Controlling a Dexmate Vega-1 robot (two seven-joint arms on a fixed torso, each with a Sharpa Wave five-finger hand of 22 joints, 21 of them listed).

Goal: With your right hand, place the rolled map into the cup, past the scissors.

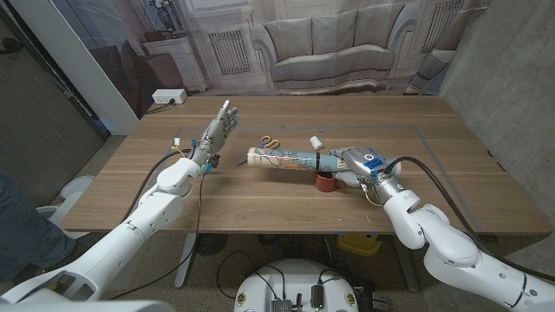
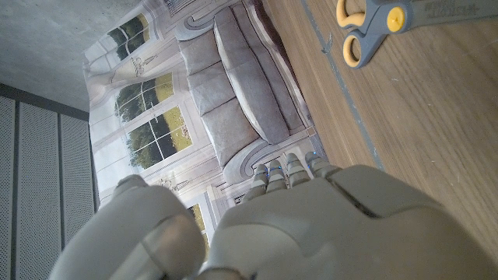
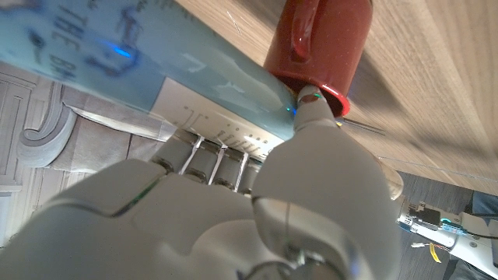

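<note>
We hold the rolled map [image 1: 284,160] in our right hand [image 1: 351,164], a pale blue paper tube printed with lines and lettering, lying nearly level just above the table [image 1: 260,204], its free end pointing toward our left arm and its middle over the red cup [image 1: 325,182]. We judge it light and fairly stiff along its length but easy to crush or dent across the roll, and its smooth paper could slip through the fingers as it tilts upright; we grip it near one end, so the long free part will swing, and a hold nearer the middle would probably steady it. In the right wrist view the fingers [image 3: 210,155] wrap around the tube from behind, closed on it, with the cup's rim and handle right by the thumb. The cup stands upright on the table, low and small; from these views we cannot see inside it, so we cannot say what it holds, if anything. It looks light enough to tip once a long roll leans in it. The scissors [image 1: 270,143], with yellow handles, lie flat on the wood just beyond the map. A small white object [image 1: 316,141] sits near them. Our left hand [image 1: 219,128] holds nothing, raised with fingers apart, apart from the map
</note>
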